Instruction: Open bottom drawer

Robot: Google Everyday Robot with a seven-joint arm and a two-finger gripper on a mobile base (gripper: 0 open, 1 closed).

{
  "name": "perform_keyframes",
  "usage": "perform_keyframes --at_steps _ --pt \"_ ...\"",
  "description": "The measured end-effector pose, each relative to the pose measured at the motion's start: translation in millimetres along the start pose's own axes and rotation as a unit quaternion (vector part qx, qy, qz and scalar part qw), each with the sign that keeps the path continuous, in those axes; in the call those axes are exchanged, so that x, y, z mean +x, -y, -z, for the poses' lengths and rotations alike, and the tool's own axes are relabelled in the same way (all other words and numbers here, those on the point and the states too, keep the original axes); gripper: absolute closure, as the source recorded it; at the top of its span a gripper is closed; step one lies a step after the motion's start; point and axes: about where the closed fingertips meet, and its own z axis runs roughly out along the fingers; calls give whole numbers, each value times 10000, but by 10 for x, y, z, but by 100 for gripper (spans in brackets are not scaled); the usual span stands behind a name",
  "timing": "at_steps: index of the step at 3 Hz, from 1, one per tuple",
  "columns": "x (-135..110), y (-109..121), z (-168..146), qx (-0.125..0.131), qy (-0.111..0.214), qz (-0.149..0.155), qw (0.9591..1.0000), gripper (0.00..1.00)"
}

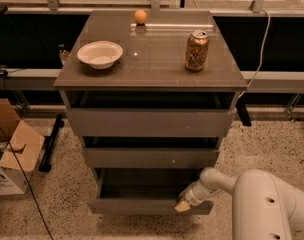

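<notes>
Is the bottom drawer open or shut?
Open: the bottom drawer juts forward, its inside showing; the gripper is at its front's right end.

Glossy tabletop (pixel 157 59); matt bottom drawer (pixel 137 207), tool (pixel 182 206) at front.

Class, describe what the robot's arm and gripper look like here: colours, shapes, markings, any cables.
The arm is off-white with a smooth, rounded shell: a bulky cylindrical segment bearing two small dark dots, then a ball-like joint and a slimmer wrist. The gripper, at the right of the bottom drawer front, ends in a pale tan tip. No cables or lettering show.
</notes>
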Motion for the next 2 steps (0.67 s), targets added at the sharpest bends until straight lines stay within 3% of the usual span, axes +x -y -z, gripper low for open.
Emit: perform_keyframes --at_steps 1,2 --pt "178 -335 -84 -127 68 -301 9994 62" --pt "240 -448 -108 -187 58 -368 9991 39"
